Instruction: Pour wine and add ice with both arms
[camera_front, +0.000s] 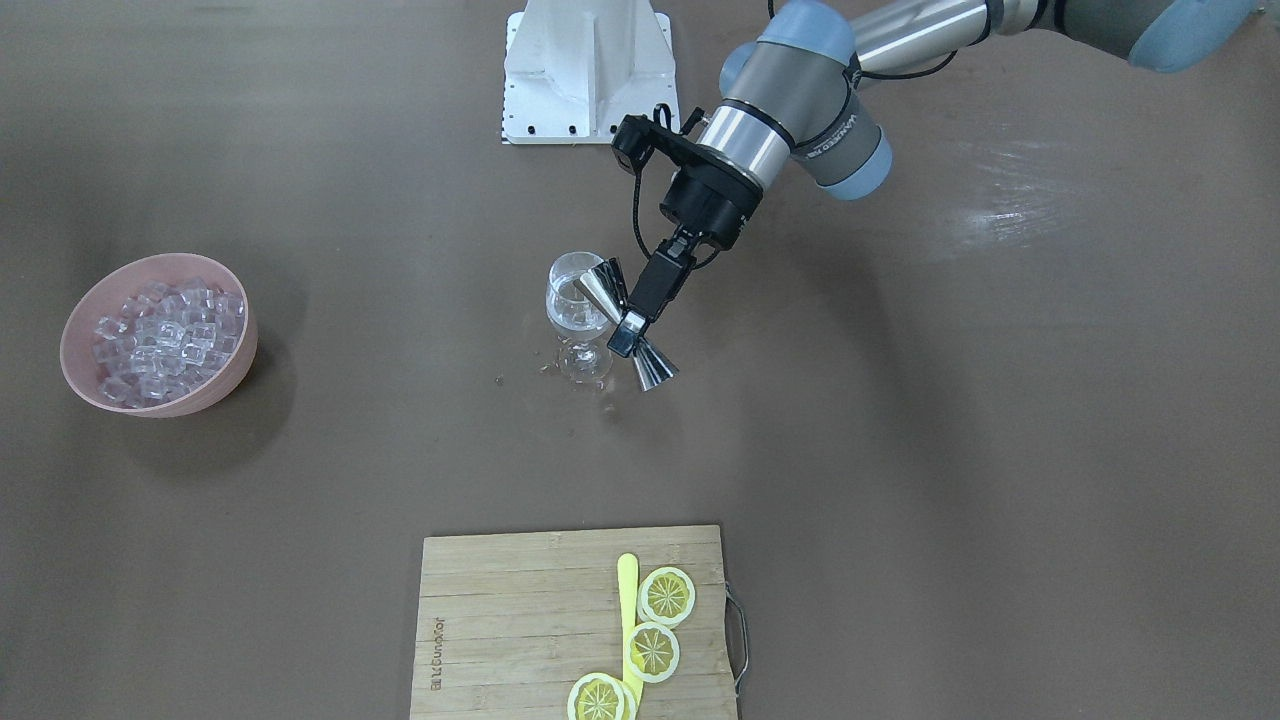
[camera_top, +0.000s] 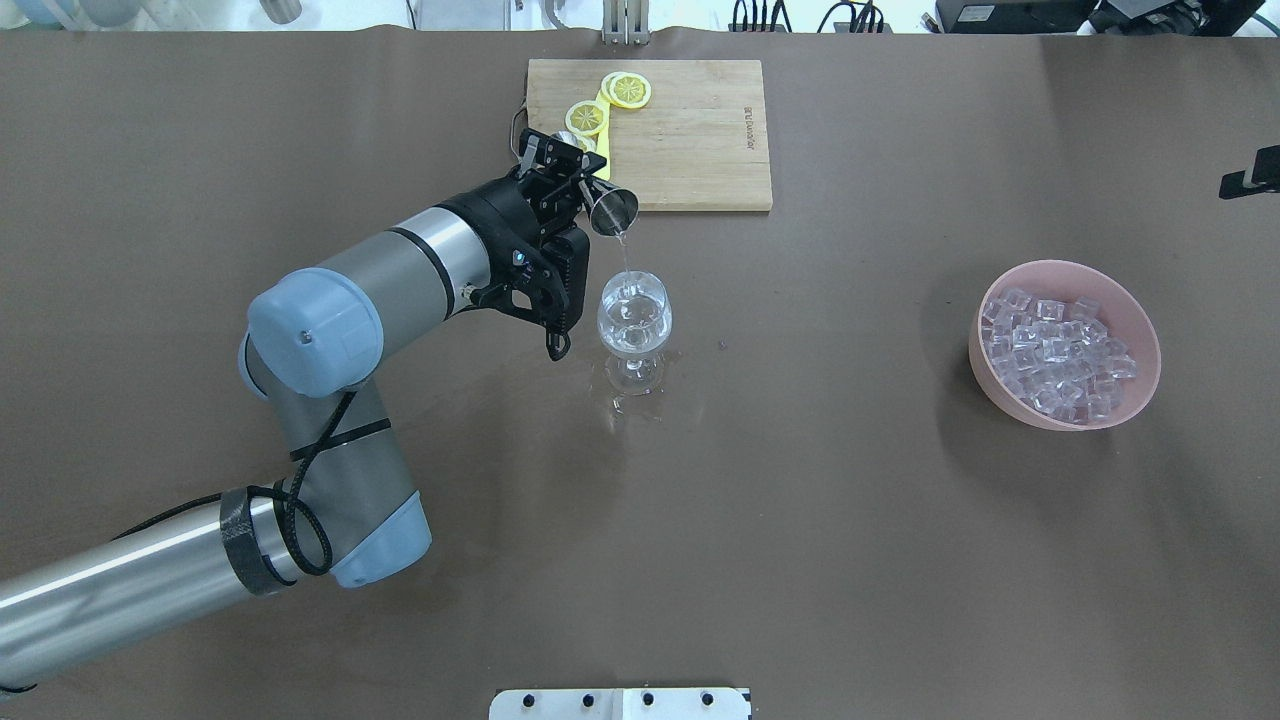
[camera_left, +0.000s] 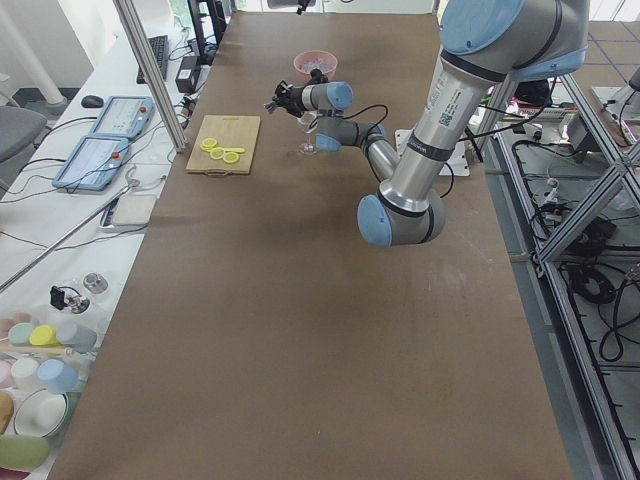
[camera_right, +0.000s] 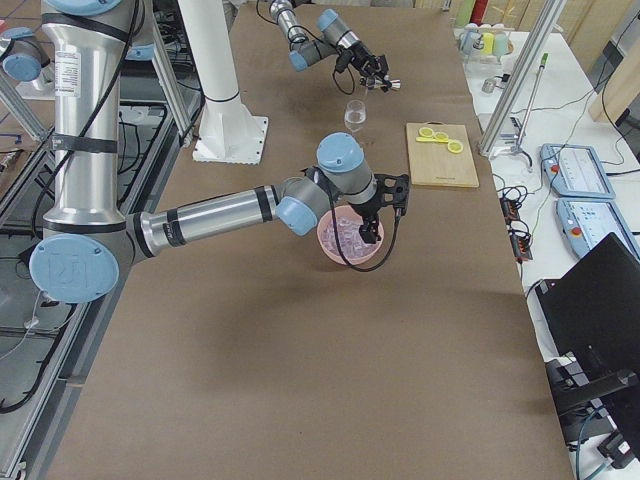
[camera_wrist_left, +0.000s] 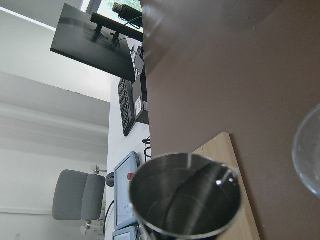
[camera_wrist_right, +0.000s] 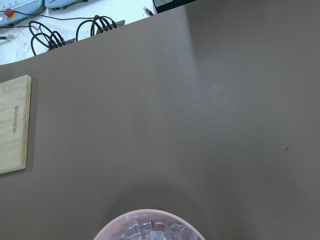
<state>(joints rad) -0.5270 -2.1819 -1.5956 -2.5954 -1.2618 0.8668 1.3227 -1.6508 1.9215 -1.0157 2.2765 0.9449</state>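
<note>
Some spilled wine (camera_top: 615, 403) wets the brown table (camera_top: 800, 520).

Polished steel on the jigger (camera_front: 655, 370), mirror-bright outside and reflective inside too in the left wrist view. Clear and glossy, the glass (camera_top: 633, 318) at centre. Same glassy clarity in the ice (camera_top: 1050, 360) at right, heaped in a pink bowl (camera_top: 1135, 315) of smooth, matt, plastic look. Pale wood with straight grain on the board (camera_top: 690, 140), top centre. Matt brown table (camera_front: 950, 480), with a dull sheen at upper right. Brushed silver metal and smooth pale-blue caps on the left arm (camera_top: 420, 265).
</note>
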